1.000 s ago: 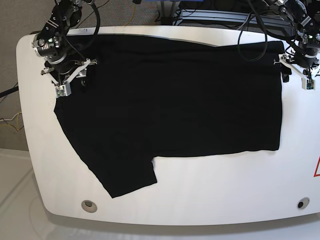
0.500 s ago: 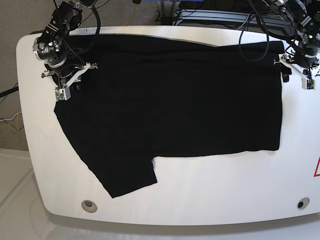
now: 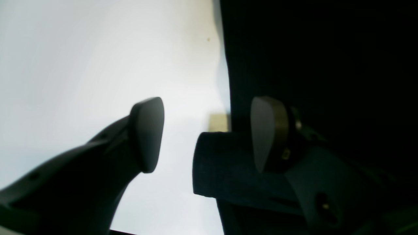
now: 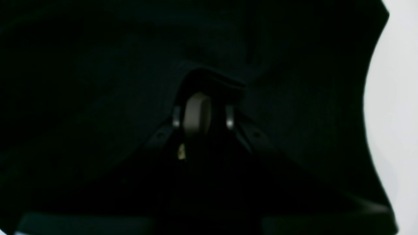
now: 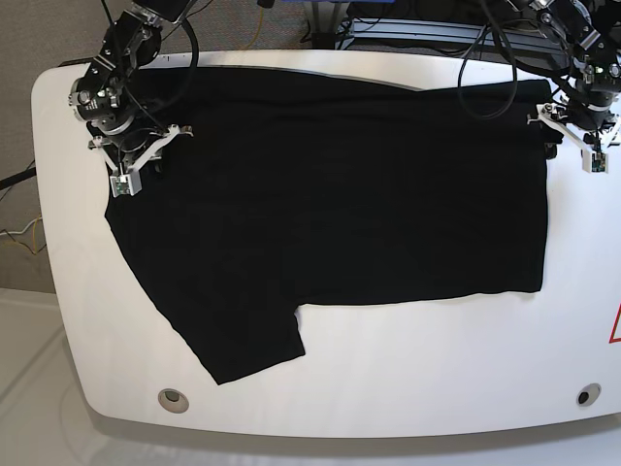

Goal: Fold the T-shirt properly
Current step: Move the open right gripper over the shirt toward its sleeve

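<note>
The black T-shirt [image 5: 340, 194] lies flat across the white table [image 5: 437, 359], with one sleeve pointing to the near left. My right gripper [image 5: 139, 163] sits on the shirt's left end. In the right wrist view it [image 4: 204, 107] is shut, with black cloth [image 4: 98, 81] puckered around its tips. My left gripper [image 5: 553, 134] is at the shirt's far right corner. In the left wrist view it [image 3: 205, 133] is open, with one fingertip [image 3: 148, 133] over bare table and the other over the shirt [image 3: 310, 58], straddling its edge.
Two round fittings [image 5: 173, 398] are set in the table near its front edge, the second at the right [image 5: 583, 395]. Cables and dark equipment [image 5: 417, 29] lie behind the far edge. A red mark [image 5: 614, 325] is at the right rim.
My right gripper has come down a little and closed on the shirt's left end. My left gripper has barely moved. The shirt's outline is unchanged.
</note>
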Tool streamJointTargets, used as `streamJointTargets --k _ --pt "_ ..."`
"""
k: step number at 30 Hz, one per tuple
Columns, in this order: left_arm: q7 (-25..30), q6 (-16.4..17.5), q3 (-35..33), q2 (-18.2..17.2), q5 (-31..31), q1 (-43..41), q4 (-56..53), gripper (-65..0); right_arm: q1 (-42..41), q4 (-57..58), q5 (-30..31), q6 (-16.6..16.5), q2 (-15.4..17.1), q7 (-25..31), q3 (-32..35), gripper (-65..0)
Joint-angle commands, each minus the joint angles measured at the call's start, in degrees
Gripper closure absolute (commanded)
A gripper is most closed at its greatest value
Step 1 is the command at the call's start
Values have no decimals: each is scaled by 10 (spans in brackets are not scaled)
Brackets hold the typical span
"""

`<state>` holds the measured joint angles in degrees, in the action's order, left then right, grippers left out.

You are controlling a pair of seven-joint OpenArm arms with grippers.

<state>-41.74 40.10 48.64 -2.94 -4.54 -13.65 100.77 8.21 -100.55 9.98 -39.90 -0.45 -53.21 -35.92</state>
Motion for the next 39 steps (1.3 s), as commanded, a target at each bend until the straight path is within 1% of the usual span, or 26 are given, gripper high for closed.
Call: streamJointTargets --k 1,6,14,17,23,27,36,39 --pt "12 -1 2 -7 -8 1 12 -392 -14 1 9 -1 2 11 0 -89" --pt "12 -1 4 -8 -8 1 12 -392 -26 4 7 -1 -8 11 21 -88" --pt "12 -1 5 -9 -8 1 12 -392 -32 3 11 -1 -13 13 84 -89" --pt "12 -1 5 -10 -8 1 12 -392 -40 3 9 -1 -23 13 106 -89" --pt "12 -1 6 -10 -8 -8 12 -392 -58 4 8 -1 -40 13 111 -92" --pt "12 -1 6 -10 -8 -10 12 -392 -71 4 8 -1 -43 13 112 -92" --pt "12 -1 5 -9 -8 -11 12 -392 -105 30 7 -1 -38 13 108 -92" --pt "12 -1 4 -9 -8 -11 13 -392 -104 19 11 -1 -20 13 106 -92"
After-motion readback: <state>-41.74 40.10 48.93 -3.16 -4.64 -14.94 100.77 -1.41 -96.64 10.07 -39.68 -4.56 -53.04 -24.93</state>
